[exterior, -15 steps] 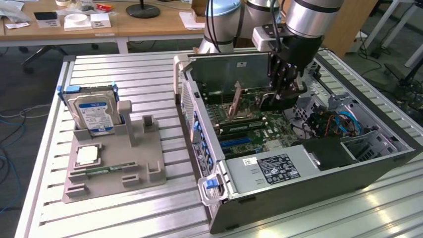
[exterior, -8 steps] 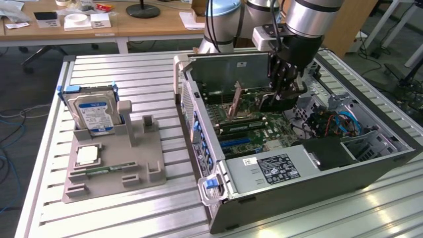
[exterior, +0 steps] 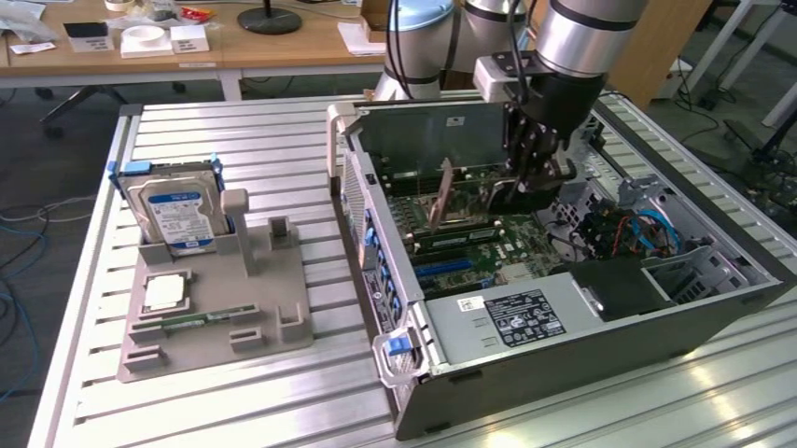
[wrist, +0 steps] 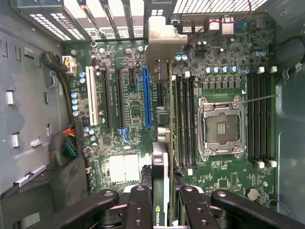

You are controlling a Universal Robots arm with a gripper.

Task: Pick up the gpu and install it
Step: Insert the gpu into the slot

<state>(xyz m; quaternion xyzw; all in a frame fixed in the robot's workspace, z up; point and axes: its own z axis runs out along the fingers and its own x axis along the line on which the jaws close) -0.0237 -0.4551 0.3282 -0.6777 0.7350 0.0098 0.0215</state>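
My tool [wrist: 163, 194] clamped on the gpu [wrist: 160, 164], card edge-on over the motherboard [wrist: 126, 138], inside the open case [exterior: 622, 341].

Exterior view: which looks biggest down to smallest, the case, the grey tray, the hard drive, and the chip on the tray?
1. case
2. tray
3. hard drive
4. chip
The gaps are plain, so nearness to the camera does not change the order.

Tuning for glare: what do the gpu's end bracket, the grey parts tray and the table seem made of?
End bracket of the gpu: bare silvery sheet metal, by its dull sheen. Parts tray: matte grey, blocky moulded forms, probably plastic. Table: ribbed silver slats with bright reflections, likely aluminium.
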